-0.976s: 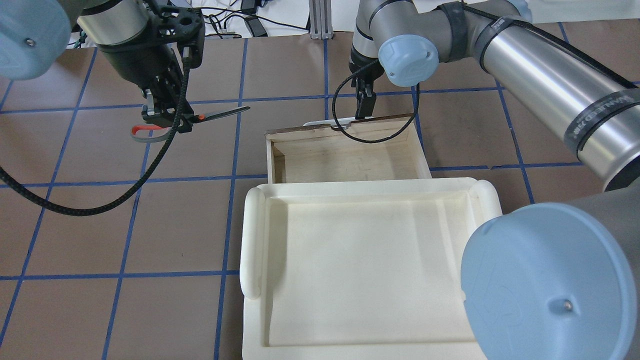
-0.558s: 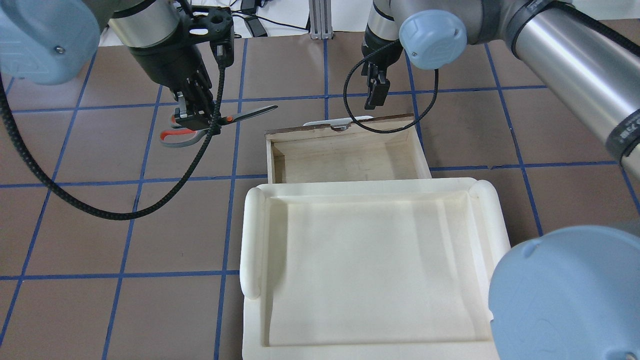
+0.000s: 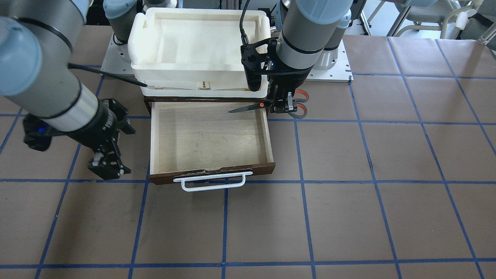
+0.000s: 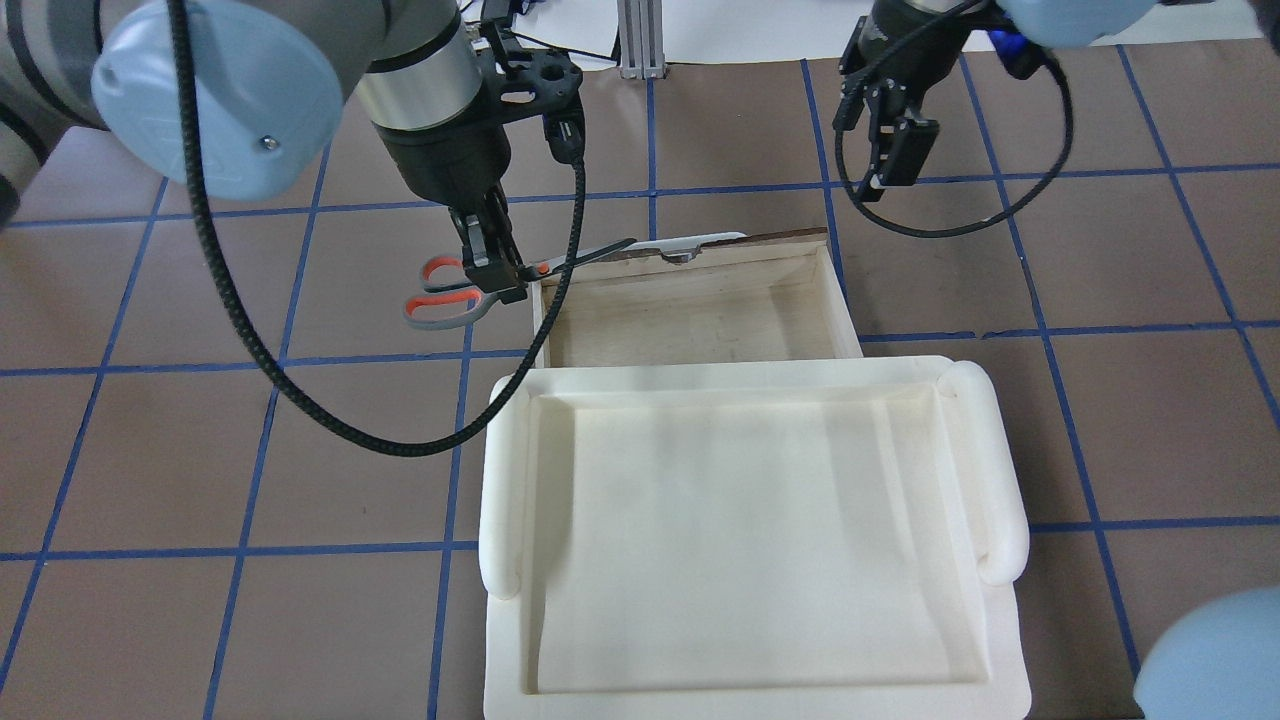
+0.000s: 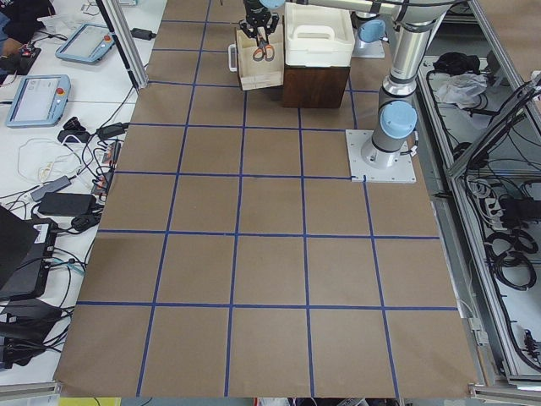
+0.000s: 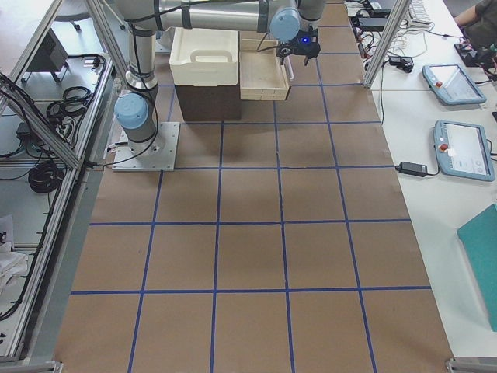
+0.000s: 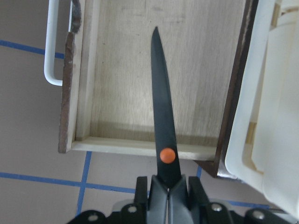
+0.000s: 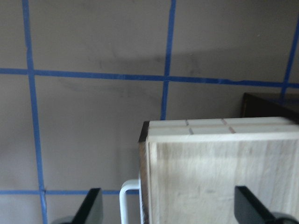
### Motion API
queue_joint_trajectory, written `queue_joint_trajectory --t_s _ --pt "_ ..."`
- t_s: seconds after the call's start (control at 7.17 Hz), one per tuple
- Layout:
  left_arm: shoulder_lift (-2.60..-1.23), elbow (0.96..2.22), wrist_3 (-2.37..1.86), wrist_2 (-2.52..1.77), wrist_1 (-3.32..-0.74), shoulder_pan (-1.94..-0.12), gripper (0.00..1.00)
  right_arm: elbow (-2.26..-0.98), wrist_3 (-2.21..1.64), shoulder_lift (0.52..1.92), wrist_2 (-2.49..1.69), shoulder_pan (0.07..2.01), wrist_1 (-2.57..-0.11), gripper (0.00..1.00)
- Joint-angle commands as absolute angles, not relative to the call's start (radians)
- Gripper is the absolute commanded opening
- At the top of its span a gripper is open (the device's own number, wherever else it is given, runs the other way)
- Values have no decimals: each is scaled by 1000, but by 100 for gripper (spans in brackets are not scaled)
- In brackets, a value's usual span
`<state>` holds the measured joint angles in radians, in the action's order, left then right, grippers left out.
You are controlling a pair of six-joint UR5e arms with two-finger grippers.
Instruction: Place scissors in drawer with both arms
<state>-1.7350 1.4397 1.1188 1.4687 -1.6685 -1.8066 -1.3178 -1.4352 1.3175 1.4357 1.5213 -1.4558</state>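
My left gripper (image 4: pixel 497 272) is shut on the scissors (image 4: pixel 541 267) near the orange pivot. The grey and orange handles stick out to the left. It hangs just outside the open drawer's (image 4: pixel 690 300) left wall, and the dark blades reach over the wall above the pale interior. The left wrist view shows the blade (image 7: pixel 161 107) pointing across the drawer floor (image 7: pixel 121 84). In the front view the scissors (image 3: pixel 244 109) cross the drawer's (image 3: pixel 209 135) back corner, held by the left gripper (image 3: pixel 281 107). My right gripper (image 4: pixel 886 172) is open and empty, beyond the drawer's far right corner; it also shows in the front view (image 3: pixel 106 169).
A cream-white foam tray (image 4: pixel 740 520) sits on top of the cabinet, just behind the open drawer; it also shows in the front view (image 3: pixel 197 38). The white bar handle (image 3: pixel 211 182) is on the drawer's front. The brown paper table has a blue tape grid.
My left gripper has carried the scissors to the right, and the blades now reach over the drawer. My right gripper has left the drawer's handle and moved away to the far right.
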Motion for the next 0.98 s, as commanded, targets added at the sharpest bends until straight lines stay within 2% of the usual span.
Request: queue_joint_trajectory --t_s 0.0,0.28,0.7,0.84 --pt "-1805 1393 1021 1473 -1660 -1868 0 -1325 -1196 1463 1526 1408 -1275 100" --pt "-1882 1327 985 1482 -1658 -1936 0 -1327 -1125 1534 1537 1407 -1188 100" --pt "-1942 1322 977 1497 -1577 -2012 0 -1354 -630 1587 1523 1408 -1183 100" --pt "-1948 1336 977 1505 -1559 -2040 0 -1356 -605 1594 1522 1411 -1180 100"
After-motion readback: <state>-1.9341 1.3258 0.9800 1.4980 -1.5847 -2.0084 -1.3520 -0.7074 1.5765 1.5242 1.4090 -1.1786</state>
